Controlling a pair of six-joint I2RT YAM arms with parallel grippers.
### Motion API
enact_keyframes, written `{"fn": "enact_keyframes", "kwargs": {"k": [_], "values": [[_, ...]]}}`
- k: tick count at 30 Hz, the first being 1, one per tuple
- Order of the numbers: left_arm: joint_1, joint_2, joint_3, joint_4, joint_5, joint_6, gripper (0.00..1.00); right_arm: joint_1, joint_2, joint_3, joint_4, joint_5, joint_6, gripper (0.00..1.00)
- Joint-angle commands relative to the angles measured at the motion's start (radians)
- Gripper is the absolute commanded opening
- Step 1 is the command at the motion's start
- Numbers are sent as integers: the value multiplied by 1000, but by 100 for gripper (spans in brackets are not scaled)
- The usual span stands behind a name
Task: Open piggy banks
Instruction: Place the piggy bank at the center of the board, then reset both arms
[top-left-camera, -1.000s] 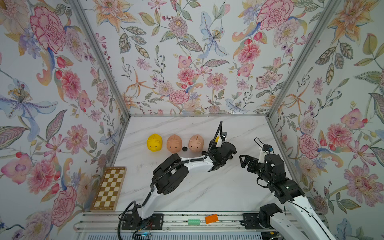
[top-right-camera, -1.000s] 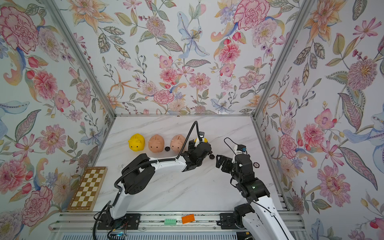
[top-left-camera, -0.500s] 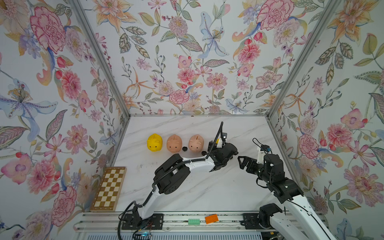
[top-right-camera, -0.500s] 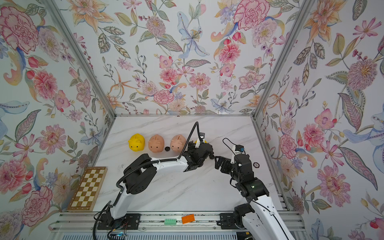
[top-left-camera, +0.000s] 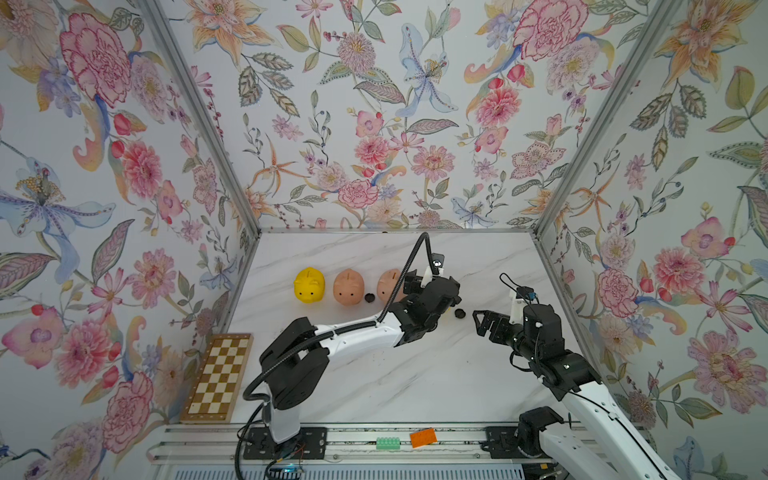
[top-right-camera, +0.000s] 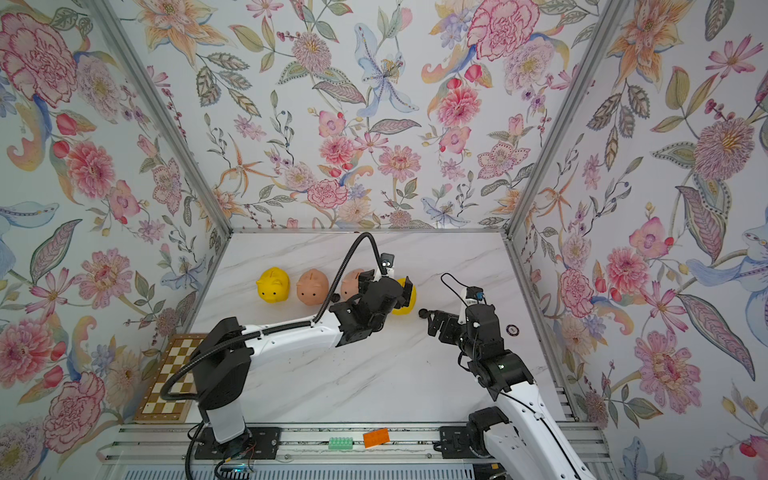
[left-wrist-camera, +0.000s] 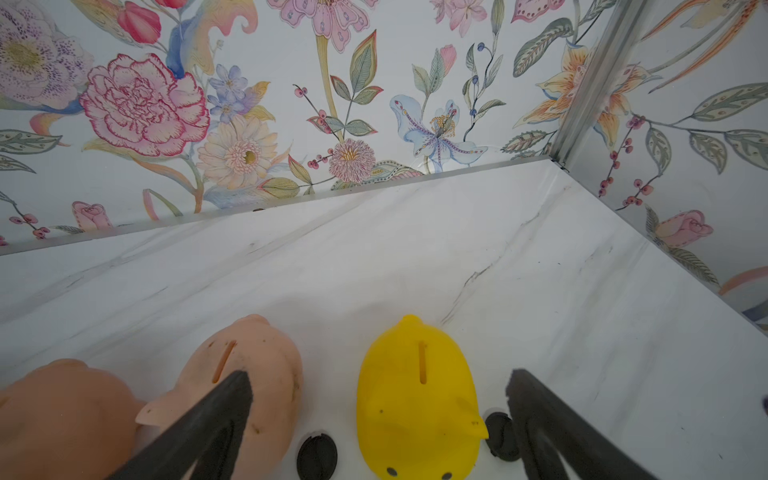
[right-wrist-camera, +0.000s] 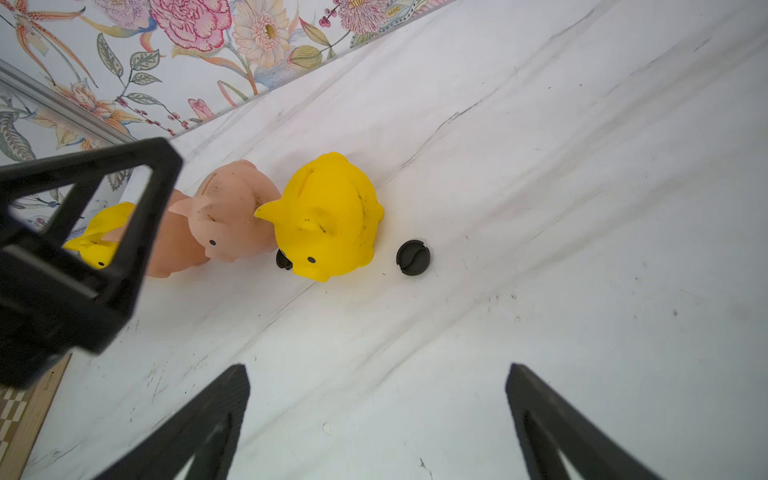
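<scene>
Four piggy banks stand upright in a row on a white marble table (top-left-camera: 415, 386). At the end of the row nearest the right arm is a yellow piggy bank (left-wrist-camera: 415, 399), on its feet with its coin slot facing up. Just beside it, on the side away from the right arm, is a pink piggy bank (left-wrist-camera: 257, 365). Beyond that come a farther pink piggy bank (top-left-camera: 348, 287) and, at the far end, a second yellow piggy bank (top-left-camera: 309, 285). The left gripper (left-wrist-camera: 378, 376) is raised above the yellow piggy bank with its fingers (left-wrist-camera: 216, 419) spread wide, neither touching it and nothing held. A black plug (left-wrist-camera: 316, 455) lies on the table between the yellow piggy bank and its pink neighbour. Another black plug (right-wrist-camera: 412, 257) lies just beside the yellow piggy bank on the opposite side. A third black plug (top-left-camera: 369, 297) lies between the two pink ones. The right gripper (right-wrist-camera: 377, 370) is near the yellow piggy bank on that opposite side but apart from it, with its fingers spread and empty. A chessboard (top-left-camera: 218, 378) sits well apart from the yellow piggy bank, by the wall on the left arm's side.
</scene>
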Motion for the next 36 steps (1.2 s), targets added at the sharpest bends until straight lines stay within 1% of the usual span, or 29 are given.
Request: {"fn": "enact_keyframes", "kwargs": {"k": [1, 3, 4, 5, 7, 9, 11, 13, 14, 15, 16, 17, 18, 19, 20, 21, 23, 25, 26, 27, 29, 31, 33, 34, 35, 36], "values": [[18, -124, -128, -17, -12, 137, 99, -6, 16, -18, 136, 46, -57, 99], [28, -202, -226, -30, -77, 193, 99, -6, 35, -45, 216, 103, -94, 99], [30, -262, -277, -12, -126, 238, 99, -5, 43, -61, 256, 127, -119, 99], [29, -310, -350, 43, -177, 303, 99, -3, 53, -83, 311, 157, -149, 99], [31, -403, -494, 169, -235, 430, 99, -4, 67, -115, 391, 226, -210, 99], [34, -509, -663, 403, -346, 588, 99, -3, 86, -139, 460, 296, -279, 99], [70, -622, -807, 569, -353, 659, 99, -4, 110, -175, 552, 331, -366, 99], [142, -738, -894, 572, -330, 633, 99, -3, 140, -217, 661, 372, -449, 99], [196, -795, -913, 504, -313, 559, 99, -5, 159, -243, 724, 398, -479, 99], [258, -845, -915, 397, -270, 480, 99, -6, 178, -266, 790, 424, -507, 99], [321, -878, -919, 330, -228, 418, 99, -9, 198, -283, 842, 438, -528, 99], [394, -900, -942, 330, -205, 371, 99, -11, 222, -303, 901, 440, -555, 99], [449, -909, -976, 370, -206, 355, 99, -16, 252, -320, 964, 445, -572, 99], [487, -908, -1011, 434, -208, 369, 99, -23, 282, -333, 1010, 450, -576, 99], [516, -899, -1051, 540, -211, 404, 99, -33, 321, -342, 1054, 451, -578, 99], [547, -875, -1122, 667, -197, 437, 99, -44, 364, -346, 1093, 455, -577, 99], [599, -819, -1176, 821, -153, 473, 99, -59, 438, -354, 1156, 462, -579, 99], [652, -761, -1170, 814, -103, 452, 99, -69, 490, -389, 1266, 453, -595, 99], [683, -728, -1169, 814, -49, 451, 99, -71, 507, -411, 1331, 441, -602, 99], [714, -696, -1174, 836, -1, 416, 99, -75, 518, -425, 1374, 433, -601, 99], [772, -610, -1193, 942, 91, 401, 99, -98, 543, -432, 1410, 431, -570, 99], [818, -511, -1201, 1055, 154, 393, 99, -110, 559, -424, 1414, 445, -566, 99], [832, -421, -1202, 1196, 197, 433, 99, -123, 573, -417, 1423, 443, -560, 99], [842, -382, -1205, 1260, 227, 460, 99, -131, 583, -419, 1438, 421, -572, 99], [868, -345, -1205, 1296, 256, 417, 99, -141, 596, -427, 1467, 396, -583, 99], [895, -307, -1204, 1321, 321, 388, 99, -151, 610, -432, 1503, 387, -582, 99]]}}
